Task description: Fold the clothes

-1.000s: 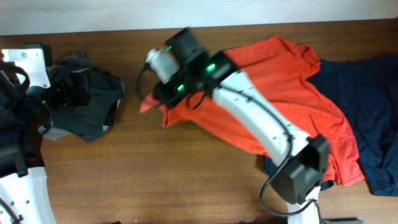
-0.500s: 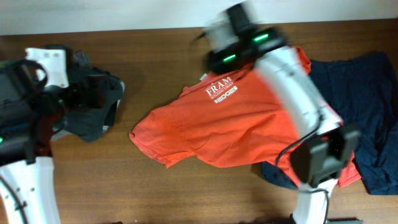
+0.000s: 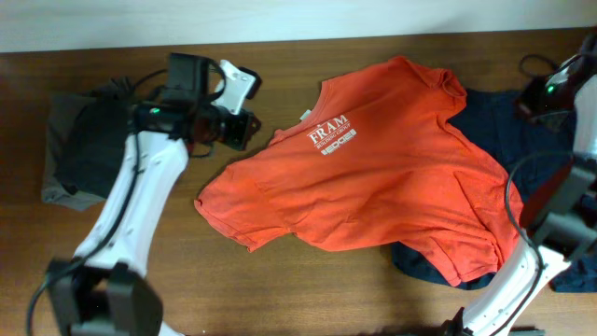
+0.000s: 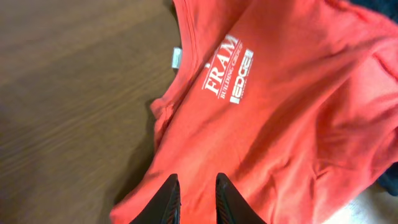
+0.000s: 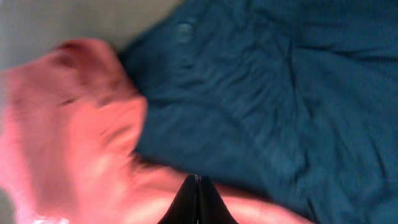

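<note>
Lying spread but unfolded toward the far edge of the table [image 3: 280, 289], the orange T-shirt [image 3: 373, 187] awaited folding; left gripper [image 4: 196, 186] stood narrowly parted, right gripper [image 5: 198, 186] closed, empty.

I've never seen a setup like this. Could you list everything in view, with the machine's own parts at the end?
T-shirt: one, orange-red with white lettering, spread out mid-table.
navy garment: one, dark blue, at the right, partly under the T-shirt.
dark pile: one heap, black and grey, far left.
table: one, brown wood, under everything.
left gripper: one, black, fingers slightly apart, by the T-shirt's left edge.
right gripper: one, black, fingers shut, where the T-shirt meets the navy garment.
</note>
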`<state>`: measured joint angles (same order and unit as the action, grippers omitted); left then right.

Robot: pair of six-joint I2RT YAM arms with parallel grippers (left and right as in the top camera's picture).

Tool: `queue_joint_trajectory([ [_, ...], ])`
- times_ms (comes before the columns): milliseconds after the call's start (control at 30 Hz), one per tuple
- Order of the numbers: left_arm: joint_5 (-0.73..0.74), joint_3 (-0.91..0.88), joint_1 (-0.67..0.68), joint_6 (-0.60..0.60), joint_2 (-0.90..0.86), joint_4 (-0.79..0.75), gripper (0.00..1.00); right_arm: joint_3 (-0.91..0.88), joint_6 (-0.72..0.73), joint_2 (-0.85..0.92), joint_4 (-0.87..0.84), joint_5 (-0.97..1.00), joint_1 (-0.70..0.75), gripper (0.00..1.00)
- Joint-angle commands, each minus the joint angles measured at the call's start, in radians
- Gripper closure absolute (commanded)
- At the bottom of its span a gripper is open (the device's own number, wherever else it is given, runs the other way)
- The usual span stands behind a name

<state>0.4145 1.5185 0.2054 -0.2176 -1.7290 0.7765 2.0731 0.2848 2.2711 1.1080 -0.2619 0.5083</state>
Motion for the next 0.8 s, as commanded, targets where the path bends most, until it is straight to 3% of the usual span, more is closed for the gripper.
queue_joint_trajectory([
  [0, 0.008, 0.014, 0.037, -0.015, -0.087, -0.014, 0.8, -0.002, 0.013, 0.134, -0.022, 0.035, 0.033, 0.96],
  [400, 0.008, 0.014, 0.061, -0.015, -0.121, -0.022, 0.79, -0.061, 0.018, 0.194, -0.084, 0.314, 0.208, 0.96],
  [500, 0.008, 0.014, 0.061, 0.013, -0.121, -0.032, 0.78, -0.085, 0.089, 0.224, -0.099, 0.46, 0.257, 0.96],
  [767, 0.008, 0.014, 0.061, 0.023, -0.12, -0.032, 0.78, -0.026, 0.091, 0.232, -0.119, 0.587, 0.43, 0.96],
])
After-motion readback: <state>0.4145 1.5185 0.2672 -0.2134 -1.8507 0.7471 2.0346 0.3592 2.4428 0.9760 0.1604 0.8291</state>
